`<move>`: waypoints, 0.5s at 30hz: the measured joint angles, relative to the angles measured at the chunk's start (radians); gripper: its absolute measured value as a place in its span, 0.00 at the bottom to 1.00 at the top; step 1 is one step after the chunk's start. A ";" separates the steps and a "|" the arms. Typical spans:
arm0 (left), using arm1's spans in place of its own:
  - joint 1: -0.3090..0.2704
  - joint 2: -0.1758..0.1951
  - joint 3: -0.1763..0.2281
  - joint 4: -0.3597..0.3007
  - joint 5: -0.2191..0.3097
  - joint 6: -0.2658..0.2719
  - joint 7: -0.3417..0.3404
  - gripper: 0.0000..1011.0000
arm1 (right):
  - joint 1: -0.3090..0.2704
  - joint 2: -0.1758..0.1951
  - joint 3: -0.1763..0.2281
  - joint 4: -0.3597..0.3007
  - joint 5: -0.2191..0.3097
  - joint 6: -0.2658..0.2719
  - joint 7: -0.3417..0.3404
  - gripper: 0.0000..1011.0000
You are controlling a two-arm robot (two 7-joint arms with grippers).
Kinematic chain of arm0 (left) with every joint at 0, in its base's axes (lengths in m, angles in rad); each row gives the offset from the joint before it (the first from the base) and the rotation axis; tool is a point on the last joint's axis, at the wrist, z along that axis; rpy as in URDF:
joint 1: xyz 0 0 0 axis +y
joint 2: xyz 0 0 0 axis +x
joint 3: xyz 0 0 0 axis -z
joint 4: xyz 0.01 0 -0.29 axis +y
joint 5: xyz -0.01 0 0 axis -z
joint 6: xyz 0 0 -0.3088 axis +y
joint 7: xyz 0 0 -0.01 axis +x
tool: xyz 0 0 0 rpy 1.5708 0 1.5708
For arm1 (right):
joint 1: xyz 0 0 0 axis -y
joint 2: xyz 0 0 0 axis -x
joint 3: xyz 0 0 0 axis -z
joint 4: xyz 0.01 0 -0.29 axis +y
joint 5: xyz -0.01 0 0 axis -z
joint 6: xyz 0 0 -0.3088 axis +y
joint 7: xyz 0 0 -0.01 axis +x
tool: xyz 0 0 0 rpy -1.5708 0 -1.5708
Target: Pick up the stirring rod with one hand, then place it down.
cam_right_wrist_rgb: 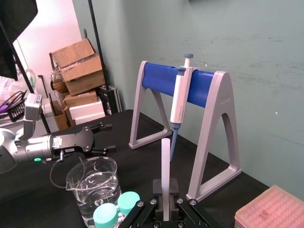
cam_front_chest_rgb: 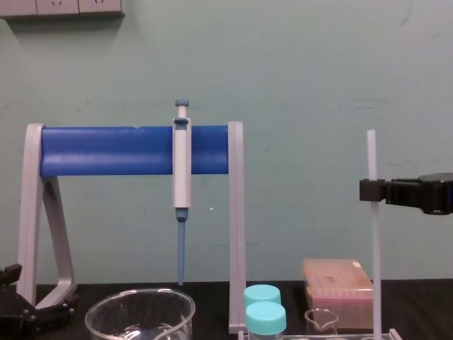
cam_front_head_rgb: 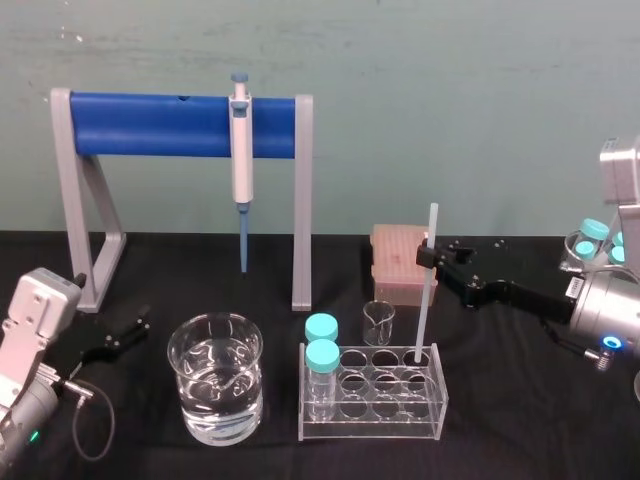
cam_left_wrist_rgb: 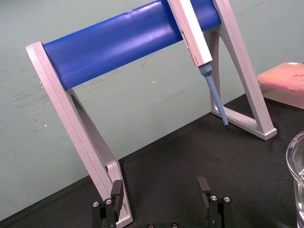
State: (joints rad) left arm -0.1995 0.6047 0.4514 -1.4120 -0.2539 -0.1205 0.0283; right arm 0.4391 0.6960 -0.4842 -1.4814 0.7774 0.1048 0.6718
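Black table (cam_front_head_rgb: 520,420) | right gripper (cam_front_head_rgb: 430,256) clamped on upright stirring rod (cam_front_head_rgb: 424,315), lower end in tube rack (cam_front_head_rgb: 372,432) beneath | risk: sideways pull tips rack | left gripper (cam_front_head_rgb: 125,335) parked, fingers spread

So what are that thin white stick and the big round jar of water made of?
The stirring rod, pinched by the right gripper, looks like frosted glass or plastic, I can't tell which: milky, translucent, matt. The beaker looks like clear glass: the water shows through its wall, and bright glints sit on its rim.
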 joint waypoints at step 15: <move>0.000 0.000 0.000 0.000 0.000 0.000 0.000 0.99 | -0.005 -0.018 -0.001 0.041 -0.021 -0.012 0.012 0.07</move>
State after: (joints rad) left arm -0.1995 0.6047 0.4513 -1.4120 -0.2539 -0.1205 0.0283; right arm 0.4339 0.6780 -0.4852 -1.4403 0.7567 0.0926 0.6836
